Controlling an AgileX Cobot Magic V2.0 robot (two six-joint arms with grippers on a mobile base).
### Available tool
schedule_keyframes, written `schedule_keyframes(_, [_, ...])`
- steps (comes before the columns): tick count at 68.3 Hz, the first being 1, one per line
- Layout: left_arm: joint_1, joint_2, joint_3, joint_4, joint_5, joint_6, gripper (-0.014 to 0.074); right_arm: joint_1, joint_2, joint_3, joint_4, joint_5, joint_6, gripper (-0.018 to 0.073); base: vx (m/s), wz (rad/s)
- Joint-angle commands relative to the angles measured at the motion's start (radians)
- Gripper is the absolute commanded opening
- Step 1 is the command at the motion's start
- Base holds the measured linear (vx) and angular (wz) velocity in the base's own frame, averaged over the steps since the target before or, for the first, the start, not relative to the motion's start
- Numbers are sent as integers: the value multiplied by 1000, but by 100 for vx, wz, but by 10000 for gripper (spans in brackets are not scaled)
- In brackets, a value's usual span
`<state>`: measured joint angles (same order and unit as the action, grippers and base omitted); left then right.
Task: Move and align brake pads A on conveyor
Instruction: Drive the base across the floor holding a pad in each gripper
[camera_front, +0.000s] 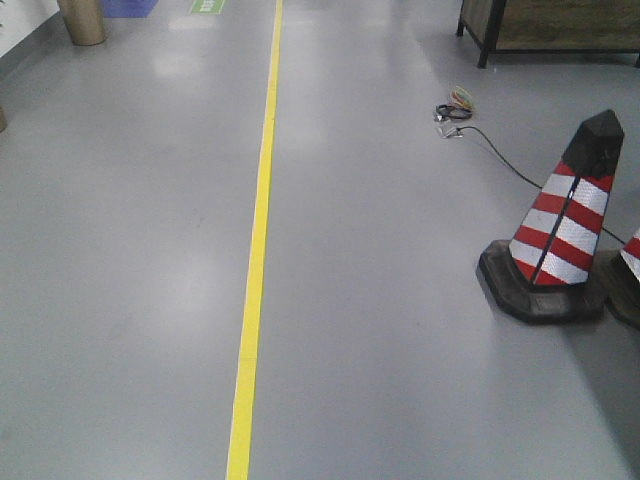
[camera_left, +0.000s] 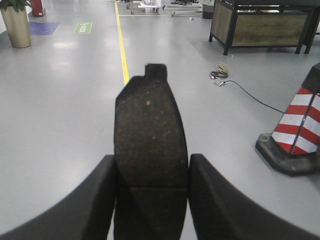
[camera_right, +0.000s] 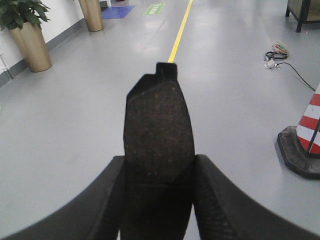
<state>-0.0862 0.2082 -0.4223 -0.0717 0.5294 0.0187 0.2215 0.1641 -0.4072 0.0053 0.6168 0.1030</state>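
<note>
A dark, speckled brake pad (camera_left: 150, 130) with a groove across it sticks out forward between the black fingers of my left gripper (camera_left: 151, 167), which is shut on it. My right gripper (camera_right: 159, 165) is shut on a second brake pad (camera_right: 159, 125) in the same way, its notched end pointing away from the wrist. Both pads hang above the grey floor. The conveyor is out of view. Neither gripper shows in the front view.
A yellow floor line (camera_front: 255, 260) runs straight ahead. A red-and-white striped cone (camera_front: 560, 235) stands at the right on a black base, with a cable (camera_front: 500, 155) and a wire bundle behind it. A dark-framed table (camera_left: 260, 25) is far right; planters (camera_right: 31, 45) line the left wall.
</note>
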Motion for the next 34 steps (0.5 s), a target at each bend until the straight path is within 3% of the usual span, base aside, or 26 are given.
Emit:
schedule_keyframes(1, [-4,13,-27,-9,-93,-4,-6,-1,11,-29,-5,-105,-4,-7,64,-8])
schedule_keyframes(34, [-4,12,-27,-9,-92,-4,-6,-1,11,-29,-5,-105,-4,-7,61,-4])
